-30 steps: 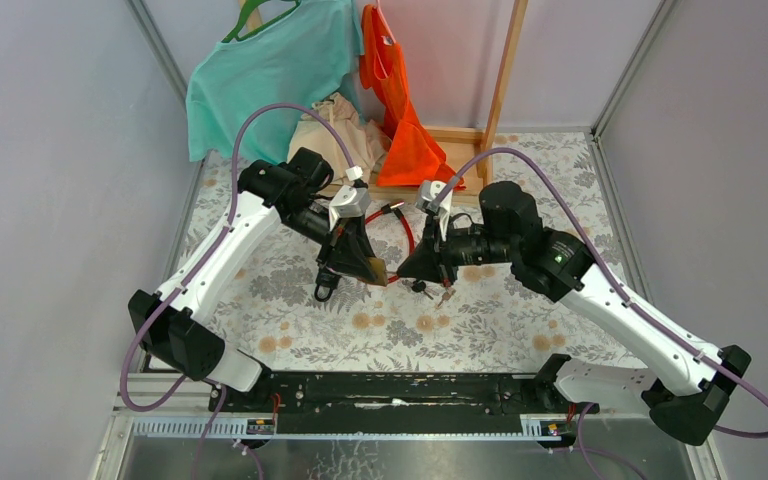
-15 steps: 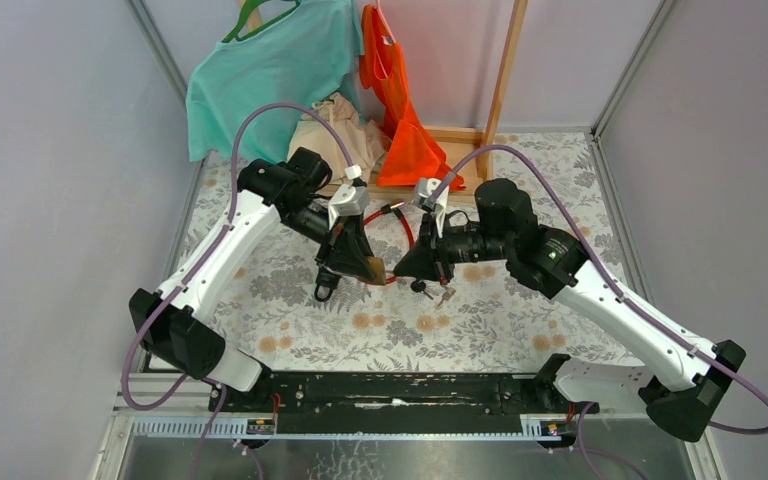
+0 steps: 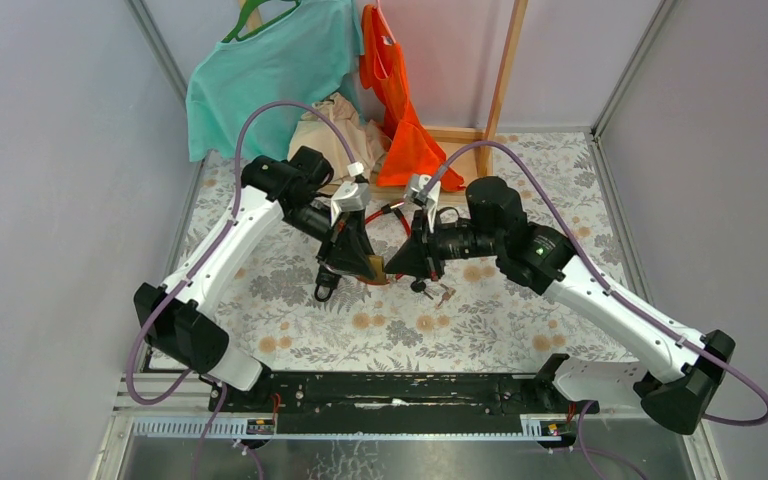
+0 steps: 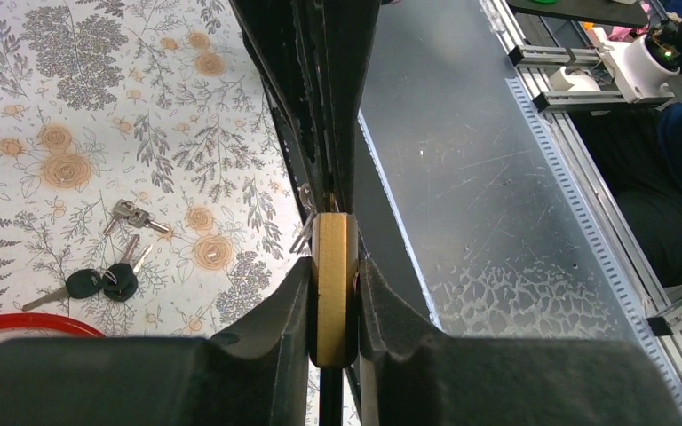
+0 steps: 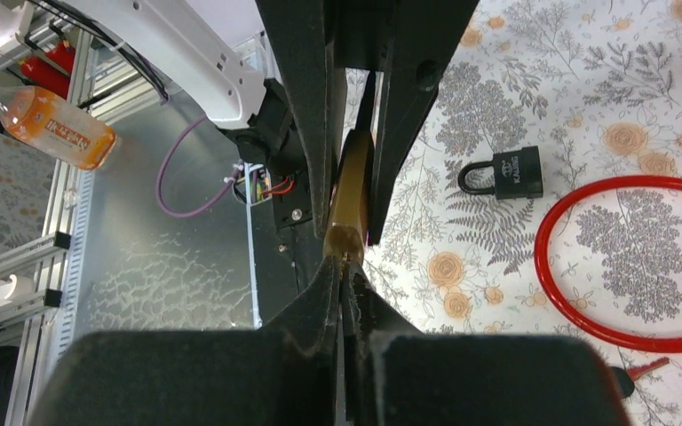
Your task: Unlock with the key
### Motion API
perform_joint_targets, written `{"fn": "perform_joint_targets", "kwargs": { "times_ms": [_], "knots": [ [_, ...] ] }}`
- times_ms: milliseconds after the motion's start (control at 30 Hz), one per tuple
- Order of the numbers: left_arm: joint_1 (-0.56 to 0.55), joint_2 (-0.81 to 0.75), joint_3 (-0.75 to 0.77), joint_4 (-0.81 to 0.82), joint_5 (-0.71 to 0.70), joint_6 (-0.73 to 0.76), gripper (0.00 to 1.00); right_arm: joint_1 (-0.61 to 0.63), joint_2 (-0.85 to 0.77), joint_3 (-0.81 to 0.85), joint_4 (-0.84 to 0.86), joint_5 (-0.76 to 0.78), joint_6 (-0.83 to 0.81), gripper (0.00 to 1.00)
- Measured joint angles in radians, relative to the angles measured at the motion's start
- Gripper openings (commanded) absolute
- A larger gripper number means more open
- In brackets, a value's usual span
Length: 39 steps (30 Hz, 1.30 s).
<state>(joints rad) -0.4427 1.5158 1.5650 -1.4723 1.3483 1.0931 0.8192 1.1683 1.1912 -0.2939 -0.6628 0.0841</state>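
The left gripper [image 4: 333,266] is clamped on the brass padlock [image 4: 333,288], one finger pressed flat against each broad face, and holds it clear above the floral tablecloth [image 3: 480,320]. The right gripper [image 5: 344,277] faces the brass padlock end-on with its tips right at the lock's narrow face, its fingers squeezed together. They seem to be pinching the key [image 4: 304,235], though only a thin silver sliver shows at that face, and I cannot tell how far it sits in the keyway.

On the cloth below and to the left of the brass padlock, seen from above, lies a black padlock [image 5: 515,173], flat and with its shackle closed. A red cable loop [image 5: 626,182] lies on the far side of the brass padlock, partly under both wrists. A small bunch of spare keys [image 4: 107,282], black-headed and silver, lies on the cloth just right of the brass padlock and nearer the arm bases.
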Motion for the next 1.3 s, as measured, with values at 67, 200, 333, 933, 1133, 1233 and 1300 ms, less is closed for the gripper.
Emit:
{"fn": "perform_joint_targets", "kwargs": {
  "times_ms": [67, 200, 333, 933, 1133, 1233, 1300],
  "knots": [
    [0.0, 0.008, 0.014, -0.003, 0.005, -0.006, 0.0, 0.001, 0.004, -0.004, 0.025, 0.001, 0.014, 0.0],
    [0.006, 0.028, 0.047, -0.03, -0.001, -0.025, 0.0, 0.0, 0.005, -0.012, 0.059, 0.012, 0.049, 0.0],
    [0.01, 0.035, 0.067, -0.05, -0.015, -0.037, 0.0, -0.002, 0.005, -0.023, 0.085, 0.018, 0.081, 0.14],
    [-0.007, 0.019, 0.072, 0.019, 0.058, -0.062, 0.0, -0.054, -0.095, -0.049, 0.03, -0.009, 0.037, 0.27],
    [-0.006, 0.019, 0.071, 0.034, 0.058, -0.068, 0.0, -0.057, -0.085, -0.022, 0.007, -0.013, 0.024, 0.2],
    [-0.006, 0.018, 0.07, 0.037, 0.058, -0.07, 0.0, -0.059, -0.085, -0.021, 0.007, -0.013, 0.024, 0.22],
    [-0.006, 0.017, 0.068, 0.037, 0.058, -0.07, 0.0, -0.059, -0.084, -0.021, 0.007, -0.013, 0.024, 0.21]
  ]
}}
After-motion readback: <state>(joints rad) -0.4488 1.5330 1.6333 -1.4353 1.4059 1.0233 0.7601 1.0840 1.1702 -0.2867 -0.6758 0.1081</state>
